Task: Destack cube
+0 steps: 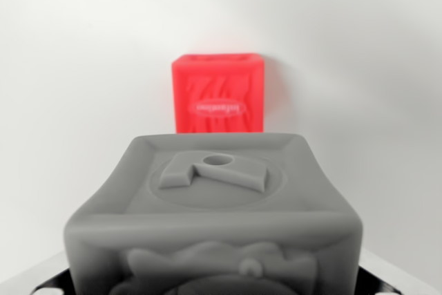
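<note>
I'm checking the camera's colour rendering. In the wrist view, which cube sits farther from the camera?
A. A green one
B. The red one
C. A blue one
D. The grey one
B: the red cube appears small behind the grey cube, which fills the foreground, blurred at its near edge.

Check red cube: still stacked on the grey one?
No, not stacked. The red cube sits on the white surface behind the grey cube, upright.

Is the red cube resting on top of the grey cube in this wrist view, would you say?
No, the red cube stands on the white surface behind the grey cube, not on it.
</note>
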Available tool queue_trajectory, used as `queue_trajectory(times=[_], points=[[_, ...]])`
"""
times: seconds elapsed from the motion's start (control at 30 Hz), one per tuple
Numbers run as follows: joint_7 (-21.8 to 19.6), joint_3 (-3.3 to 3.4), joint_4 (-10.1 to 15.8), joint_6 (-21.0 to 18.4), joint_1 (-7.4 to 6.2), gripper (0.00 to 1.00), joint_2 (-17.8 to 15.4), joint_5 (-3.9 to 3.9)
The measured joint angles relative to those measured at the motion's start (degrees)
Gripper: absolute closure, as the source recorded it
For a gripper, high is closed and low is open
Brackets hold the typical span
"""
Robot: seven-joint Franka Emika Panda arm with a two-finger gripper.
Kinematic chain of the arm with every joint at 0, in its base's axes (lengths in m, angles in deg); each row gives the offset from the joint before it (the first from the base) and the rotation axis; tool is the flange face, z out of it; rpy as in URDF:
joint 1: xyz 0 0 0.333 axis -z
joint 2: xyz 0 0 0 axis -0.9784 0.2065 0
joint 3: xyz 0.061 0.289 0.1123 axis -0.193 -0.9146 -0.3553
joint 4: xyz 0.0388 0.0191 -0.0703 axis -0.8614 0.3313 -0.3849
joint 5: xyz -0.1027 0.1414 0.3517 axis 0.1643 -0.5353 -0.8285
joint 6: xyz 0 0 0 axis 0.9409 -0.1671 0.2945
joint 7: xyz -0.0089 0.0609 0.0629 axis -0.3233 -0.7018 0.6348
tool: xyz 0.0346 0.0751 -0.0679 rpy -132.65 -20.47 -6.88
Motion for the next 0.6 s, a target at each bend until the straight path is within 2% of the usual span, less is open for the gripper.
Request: queue_trajectory(times=[0.6], points=[[-3.6, 1.56, 5.8, 3.1, 0.38, 1.00, -2.8, -0.83]])
